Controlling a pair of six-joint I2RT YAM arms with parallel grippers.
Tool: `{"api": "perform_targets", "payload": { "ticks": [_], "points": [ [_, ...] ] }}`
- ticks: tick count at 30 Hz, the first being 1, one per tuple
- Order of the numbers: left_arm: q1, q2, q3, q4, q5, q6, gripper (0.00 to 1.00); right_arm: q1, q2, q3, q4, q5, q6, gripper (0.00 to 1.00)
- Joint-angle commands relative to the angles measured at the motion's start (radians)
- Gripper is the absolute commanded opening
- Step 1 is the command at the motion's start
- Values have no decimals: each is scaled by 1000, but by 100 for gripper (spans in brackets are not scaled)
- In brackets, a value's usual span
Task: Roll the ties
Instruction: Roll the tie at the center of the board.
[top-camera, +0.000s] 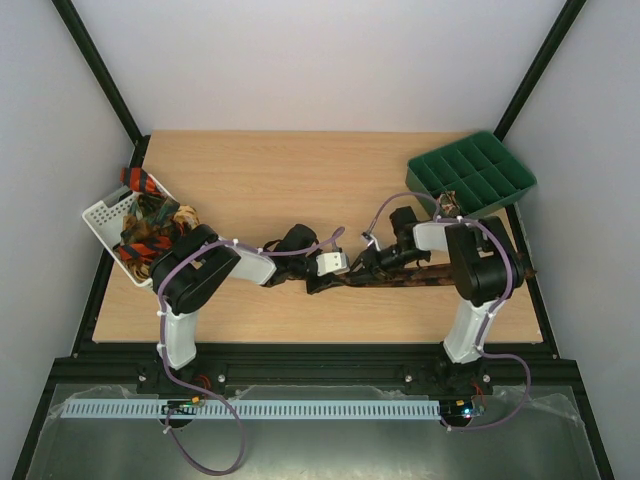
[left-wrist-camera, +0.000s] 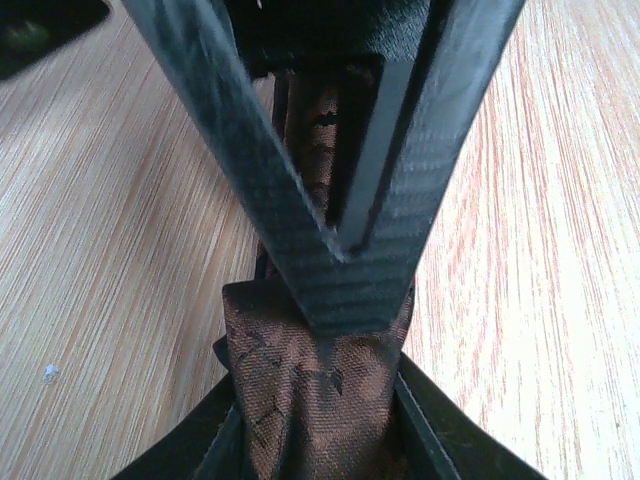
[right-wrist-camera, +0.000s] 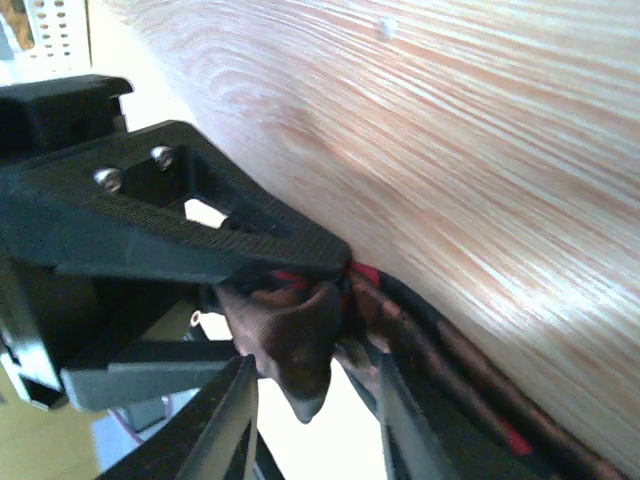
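Top external view: the dark brown tie is seen laid on the near half of the table, its long axis running left to right and its free length trailing rightward under the right arm. Its folded left end is met by both grippers. It is pinched by the left gripper. The right gripper is parted around the fold, with a gap visible. Rolling would be carried rightward along that axis.
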Motion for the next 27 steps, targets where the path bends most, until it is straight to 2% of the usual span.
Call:
{"api": "perform_targets", "payload": {
  "ticks": [1, 13, 16, 22, 25, 27],
  "points": [
    [-5, 40, -45, -187, -43, 18, 19, -12, -75, -12, -23, 75, 20, 39],
    [-8, 47, -44, -187, -42, 16, 19, 33, -34, 11, -4, 65, 52, 39],
    [-8, 49, -44, -189, -39, 18, 19, 33, -29, 14, 13, 83, 54, 32],
    [-8, 48, -44, -192, -40, 18, 20, 34, -22, 9, 26, 104, 58, 2],
    [-6, 42, -42, -191, -35, 9, 23, 33, -23, 1, 13, 120, 49, 1],
    [6, 22, -50, -174, -6, -16, 33, 27, -6, 11, -28, 125, 32, 1]
  ]
}}
